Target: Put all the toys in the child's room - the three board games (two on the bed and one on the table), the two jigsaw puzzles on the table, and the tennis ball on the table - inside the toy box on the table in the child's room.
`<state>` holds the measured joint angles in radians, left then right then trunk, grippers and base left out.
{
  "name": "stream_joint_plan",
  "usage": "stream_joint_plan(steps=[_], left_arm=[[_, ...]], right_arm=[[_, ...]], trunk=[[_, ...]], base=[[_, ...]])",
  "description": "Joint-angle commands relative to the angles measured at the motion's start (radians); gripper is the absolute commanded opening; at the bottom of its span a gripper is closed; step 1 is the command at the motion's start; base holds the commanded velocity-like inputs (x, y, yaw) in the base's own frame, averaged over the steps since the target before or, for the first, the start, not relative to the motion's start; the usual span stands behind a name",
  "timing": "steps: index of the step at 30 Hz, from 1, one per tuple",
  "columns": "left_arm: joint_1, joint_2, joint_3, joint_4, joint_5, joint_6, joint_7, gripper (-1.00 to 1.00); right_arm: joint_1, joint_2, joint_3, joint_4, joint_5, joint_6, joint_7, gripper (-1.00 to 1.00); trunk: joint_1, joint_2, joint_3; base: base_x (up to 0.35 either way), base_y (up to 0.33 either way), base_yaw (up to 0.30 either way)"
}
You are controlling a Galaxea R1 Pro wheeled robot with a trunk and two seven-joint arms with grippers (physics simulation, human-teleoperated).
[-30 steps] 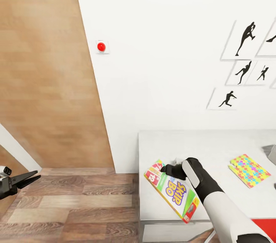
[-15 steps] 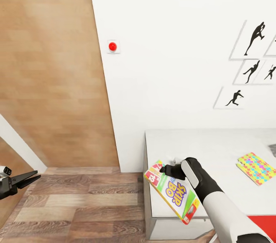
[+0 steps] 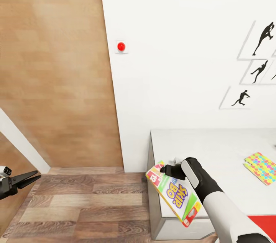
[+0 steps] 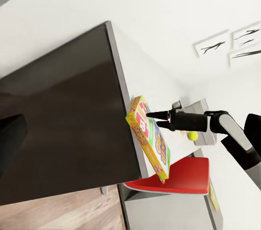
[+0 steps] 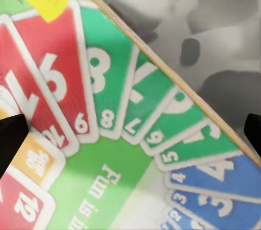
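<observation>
My right gripper [image 3: 168, 169] is open at the top edge of a Skip-Bo board game [image 3: 174, 195], a colourful flat box that hangs tilted over the near left corner of the white table [image 3: 207, 147]. The right wrist view looks closely at the box's printed cards [image 5: 109, 132], with a dark fingertip [image 5: 11, 137] at each side. A multicoloured jigsaw puzzle [image 3: 262, 167] lies flat on the table's right part. In the left wrist view a yellow tennis ball [image 4: 192, 136] sits on the table behind the released game [image 4: 149, 140]. My left gripper [image 3: 36, 177] hovers open and empty over the floor at far left.
A red chair seat [image 3: 264, 225] stands by the table's front edge at lower right. A wood-panelled wall [image 3: 53, 66] rises on the left. The white wall carries a red button [image 3: 121, 46] and several silhouette pictures [image 3: 264, 40]. Wooden floor [image 3: 84, 204] lies left of the table.
The whole picture has slid to the right, so the camera has turned left. Table, puzzle and pictures now sit further right. Both arms keep their pose, the game just let go.
</observation>
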<state>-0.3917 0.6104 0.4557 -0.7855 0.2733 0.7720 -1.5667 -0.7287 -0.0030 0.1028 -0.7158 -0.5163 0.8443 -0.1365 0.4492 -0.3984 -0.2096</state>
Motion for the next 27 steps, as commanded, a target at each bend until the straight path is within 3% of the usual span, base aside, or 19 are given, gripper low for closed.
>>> stream_joint_plan(steps=[1, 10, 27], left_arm=[[-0.001, 0.000, 0.000, 0.000, -0.001, 0.010, -0.004, 1.00], [-0.001, -0.001, -0.001, 0.001, 0.001, 0.010, -0.004, 1.00], [-0.001, -0.001, -0.002, 0.000, 0.000, 0.010, -0.004, 1.00]], right_arm=[[0.000, 0.000, 0.003, 0.012, -0.013, 0.003, -0.009, 1.00], [0.000, 0.000, 0.001, 0.011, -0.010, 0.001, -0.009, 1.00], [0.002, -0.003, -0.018, -0.064, -0.022, -0.009, -0.009, 1.00]], trunk=[[0.001, -0.002, -0.002], [0.001, -0.002, 0.000], [0.001, -0.002, 0.022]], base=[[0.000, 0.035, 0.000], [0.000, 0.093, -0.020], [0.000, 0.004, -0.167]])
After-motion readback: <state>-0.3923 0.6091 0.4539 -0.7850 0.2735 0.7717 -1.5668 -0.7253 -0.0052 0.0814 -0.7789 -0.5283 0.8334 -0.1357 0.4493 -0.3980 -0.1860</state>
